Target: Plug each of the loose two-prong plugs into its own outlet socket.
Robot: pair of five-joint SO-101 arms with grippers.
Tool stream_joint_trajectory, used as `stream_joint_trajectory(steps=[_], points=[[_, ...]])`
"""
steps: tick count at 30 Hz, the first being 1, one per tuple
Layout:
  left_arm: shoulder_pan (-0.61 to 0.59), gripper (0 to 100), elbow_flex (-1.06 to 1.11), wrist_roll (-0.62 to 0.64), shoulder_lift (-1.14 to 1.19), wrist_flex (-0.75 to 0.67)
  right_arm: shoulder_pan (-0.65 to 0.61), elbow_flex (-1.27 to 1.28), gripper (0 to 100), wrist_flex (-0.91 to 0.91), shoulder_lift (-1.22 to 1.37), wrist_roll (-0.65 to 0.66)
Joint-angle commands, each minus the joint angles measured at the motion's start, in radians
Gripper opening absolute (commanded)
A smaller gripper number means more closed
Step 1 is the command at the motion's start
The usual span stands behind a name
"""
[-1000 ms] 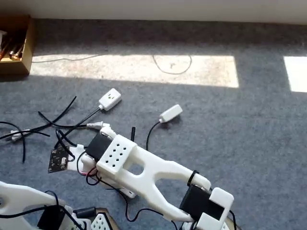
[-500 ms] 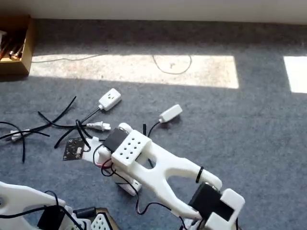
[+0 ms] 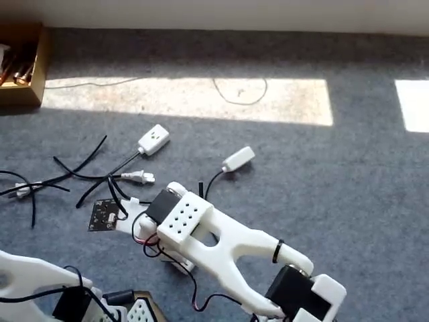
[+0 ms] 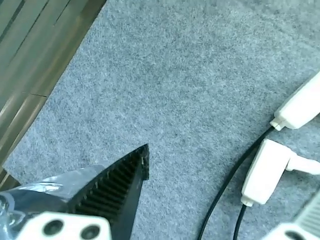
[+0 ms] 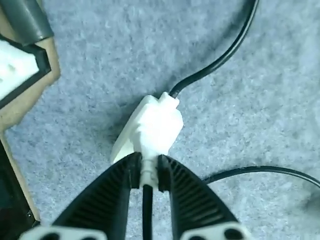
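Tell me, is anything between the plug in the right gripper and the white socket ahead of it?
Nothing visible. The right gripper is shut on the plug by its neck, and it meets the white socket with no gap showing. Whether the prongs are seated is hidden.

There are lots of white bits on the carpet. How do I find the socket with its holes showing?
Start at the bright sunlit strip on the grey carpet. Just below its left half, in shade, lies a square white outlet socket on a black cord. Unlike the white block to its right, its slots face up.
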Motion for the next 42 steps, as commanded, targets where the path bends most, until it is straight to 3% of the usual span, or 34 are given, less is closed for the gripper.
stream_joint_trajectory(steps=[1,9,13,18,22,26,28,30,34,38,42], points=[[0.030,48,-0.042,-0.008,-0.016,0.023,-0.005,0.022,5.3,0.061,0.008,-0.006],[0.028,48,-0.038,-0.018,-0.016,0.025,-0.007,-0.351,38.7,0.360,0.015,-0.002],[0.031,48,-0.036,-0.034,-0.013,0.034,-0.005,-0.615,43.0,0.453,0.007,-0.009],[0.099,48,-0.039,-0.083,-0.015,0.149,0.064,-0.900,43.0,0.452,-0.096,-0.187],[0.202,48,-0.053,-0.089,-0.031,0.279,0.338,-1.036,43.0,0.452,-0.280,-0.232],[0.318,48,-0.042,-0.075,-0.093,0.328,0.771,-1.073,43.0,0.452,-0.478,-0.236],[0.389,48,0.010,-0.072,-0.147,0.328,0.974,-0.949,43.0,0.452,-0.544,-0.236],[0.486,48,0.111,-0.075,-0.211,0.330,1.098,-0.745,43.0,0.449,-0.593,-0.238],[0.745,48,0.401,-0.071,-0.412,0.330,1.159,-0.226,42.9,0.346,-0.697,-0.238],[1.020,46,0.739,-0.057,-0.714,0.330,1.190,0.352,42.9,-0.031,-0.880,-0.238],[1.237,45,1.179,-0.209,-1.044,0.328,1.199,0.832,42.9,-0.371,-1.099,-0.238]])
